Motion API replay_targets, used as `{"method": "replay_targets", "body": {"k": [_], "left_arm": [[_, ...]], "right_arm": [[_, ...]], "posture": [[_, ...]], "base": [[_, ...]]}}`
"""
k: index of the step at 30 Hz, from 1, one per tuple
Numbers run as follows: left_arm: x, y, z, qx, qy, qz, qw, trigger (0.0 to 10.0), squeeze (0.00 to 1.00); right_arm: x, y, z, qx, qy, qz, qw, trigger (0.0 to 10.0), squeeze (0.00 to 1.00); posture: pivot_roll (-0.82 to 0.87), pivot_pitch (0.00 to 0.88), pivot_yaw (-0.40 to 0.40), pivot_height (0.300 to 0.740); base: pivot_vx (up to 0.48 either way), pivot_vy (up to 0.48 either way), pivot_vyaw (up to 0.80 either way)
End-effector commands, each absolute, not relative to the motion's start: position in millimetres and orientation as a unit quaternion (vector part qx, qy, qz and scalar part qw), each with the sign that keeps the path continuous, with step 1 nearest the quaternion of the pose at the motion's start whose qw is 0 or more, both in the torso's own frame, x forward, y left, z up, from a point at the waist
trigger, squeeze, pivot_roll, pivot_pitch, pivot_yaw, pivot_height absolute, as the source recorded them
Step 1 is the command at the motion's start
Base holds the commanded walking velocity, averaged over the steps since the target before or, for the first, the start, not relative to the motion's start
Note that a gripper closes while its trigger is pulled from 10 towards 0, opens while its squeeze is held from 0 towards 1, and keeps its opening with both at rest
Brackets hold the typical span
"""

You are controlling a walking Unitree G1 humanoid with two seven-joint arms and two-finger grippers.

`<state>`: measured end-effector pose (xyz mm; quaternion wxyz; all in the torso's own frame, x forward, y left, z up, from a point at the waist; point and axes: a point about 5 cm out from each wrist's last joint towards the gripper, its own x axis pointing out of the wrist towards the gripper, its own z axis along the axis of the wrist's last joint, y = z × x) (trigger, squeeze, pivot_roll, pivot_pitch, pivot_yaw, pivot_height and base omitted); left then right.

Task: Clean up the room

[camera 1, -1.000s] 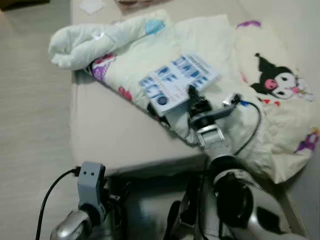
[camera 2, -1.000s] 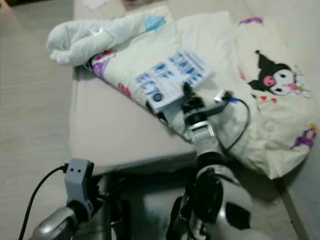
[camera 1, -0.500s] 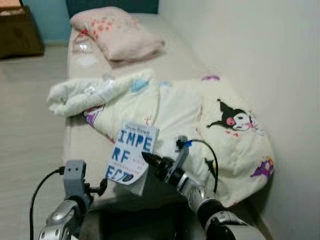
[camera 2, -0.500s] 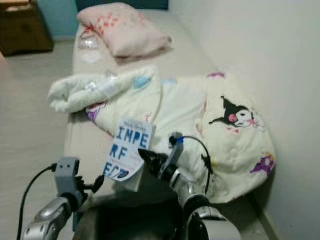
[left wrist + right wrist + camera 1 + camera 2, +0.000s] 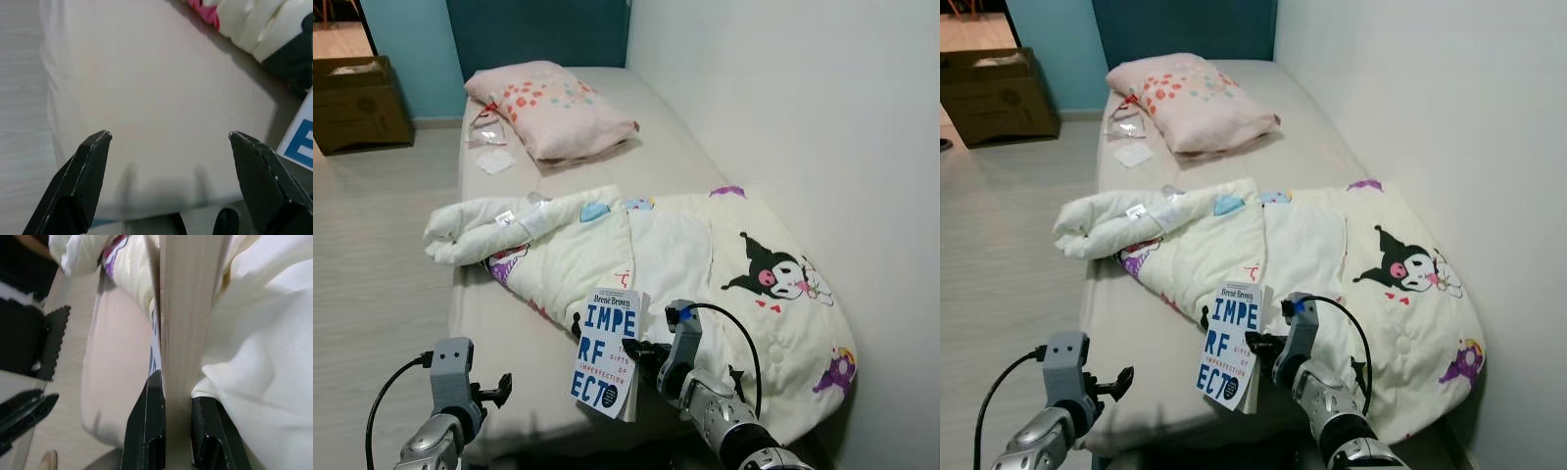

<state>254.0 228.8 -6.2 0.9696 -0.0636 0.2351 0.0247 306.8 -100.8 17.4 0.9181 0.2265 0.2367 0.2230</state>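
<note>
A white paperback book (image 5: 606, 352) with big blue letters hangs upright above the near end of the bed, cover facing me. My right gripper (image 5: 638, 354) is shut on its edge; in the right wrist view the page block (image 5: 183, 323) sits clamped between the two black fingers (image 5: 148, 431). My left gripper (image 5: 171, 161) is open, low at the bed's near left corner, over bare sheet with nothing between its fingers. A crumpled cream quilt (image 5: 705, 255) with cartoon prints lies across the bed behind the book.
The beige mattress (image 5: 509, 323) runs away from me along the white wall (image 5: 783, 108). A pink pillow (image 5: 553, 108) and small clear wrappers (image 5: 489, 147) lie at its far end. A cardboard box (image 5: 352, 103) stands on the wooden floor (image 5: 372, 264) at far left.
The book has been lifted off the quilt by my right gripper and now hangs upright. The camera tilted up, bringing the pillow and far room into view.
</note>
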Motion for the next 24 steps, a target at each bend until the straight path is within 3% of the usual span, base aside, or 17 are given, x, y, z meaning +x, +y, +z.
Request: {"method": "replay_targets", "body": {"k": [1,9,10,13,14,18,19,22,24], "left_arm": [[250,220,-15,-0.068,0.248,0.015,0.966,10.0,0.0],[250,215,-21,-0.067,0.252,0.009,0.965,10.0,0.0],[248,213,-24,-0.067,0.256,0.004,0.964,10.0,0.0],[246,211,-26,-0.066,0.258,0.0,0.964,10.0,0.0],[245,211,-27,-0.065,0.26,-0.001,0.964,10.0,0.0],[245,211,-27,-0.064,0.26,-0.002,0.963,10.0,0.0],[245,210,-27,-0.062,0.26,-0.005,0.964,10.0,0.0],[245,209,-27,-0.061,0.259,-0.008,0.964,10.0,0.0],[246,208,-27,-0.056,0.256,-0.015,0.965,10.0,0.0]], "right_arm": [[314,-108,25,0.228,0.209,0.207,0.928,10.0,0.0],[319,-117,27,0.257,0.203,0.162,0.931,10.0,0.0],[323,-127,29,0.286,0.195,0.125,0.93,10.0,1.0],[324,-132,30,0.289,0.198,0.104,0.931,10.0,1.0],[324,-134,29,0.288,0.204,0.094,0.931,10.0,0.09],[324,-135,28,0.288,0.208,0.089,0.931,10.0,0.09],[323,-136,27,0.285,0.214,0.085,0.93,10.0,0.0],[322,-136,25,0.272,0.223,0.086,0.932,10.0,0.0],[312,-131,11,0.174,0.277,0.109,0.939,10.0,0.0]], "posture": [[0.04,0.0,-0.098,0.637],[0.03,0.0,-0.1,0.637],[0.03,0.0,-0.098,0.637],[0.02,0.0,-0.094,0.637],[0.02,0.0,-0.092,0.637],[0.02,0.0,-0.092,0.637],[0.02,0.0,-0.09,0.637],[0.02,0.0,-0.089,0.637],[0.02,0.0,-0.084,0.637]], "base": [[0.0,0.0,0.0],[0.0,0.0,0.0],[0.0,0.0,0.0],[0.0,0.0,0.0],[0.0,0.0,0.0],[0.0,0.0,0.0],[0.0,0.0,0.0],[0.0,0.0,0.0],[0.0,0.0,0.0]]}}
